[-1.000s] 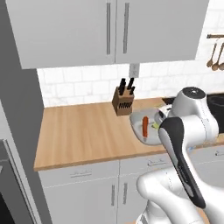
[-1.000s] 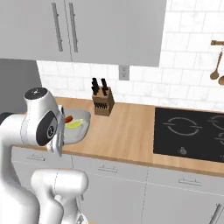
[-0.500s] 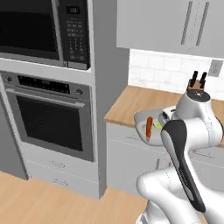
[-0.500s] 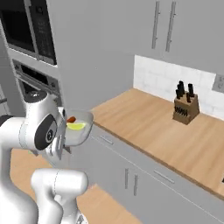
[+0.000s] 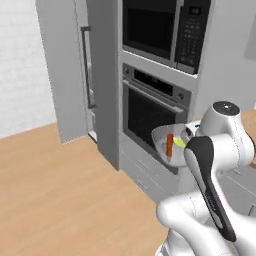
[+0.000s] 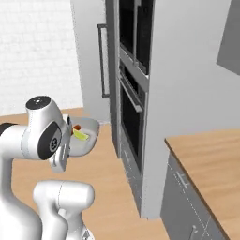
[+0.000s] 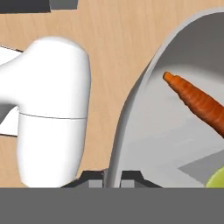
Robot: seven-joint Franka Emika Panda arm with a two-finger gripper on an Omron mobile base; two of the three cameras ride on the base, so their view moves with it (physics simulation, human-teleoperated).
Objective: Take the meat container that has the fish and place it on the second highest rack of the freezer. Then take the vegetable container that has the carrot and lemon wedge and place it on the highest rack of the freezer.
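My gripper (image 7: 113, 177) is shut on the rim of the vegetable container (image 7: 144, 131), a shallow grey tub held in front of the arm. The orange carrot (image 7: 194, 103) lies inside it, with the yellow-green lemon wedge (image 7: 216, 181) at the frame's lower right. In the left base view the vegetable container (image 5: 162, 137) hangs in front of the oven with the carrot (image 5: 170, 145) showing. It hangs beside the arm's head in the right base view, vegetable container (image 6: 89, 138). The tall grey freezer (image 5: 60, 75) stands left of the oven stack, freezer (image 6: 91, 51). The meat container and the fish are out of view.
A wall oven (image 5: 150, 110) with a microwave (image 5: 160, 30) above it stands right of the freezer. Open wooden floor (image 5: 60, 190) lies in front of both. A wooden counter (image 6: 211, 159) over grey cabinets is at the right. A white brick wall (image 6: 33, 51) is behind.
The whole picture has swung from the counter with the knife block to the oven stack and freezer, so the base has moved. The tub with the carrot stays in my shut gripper.
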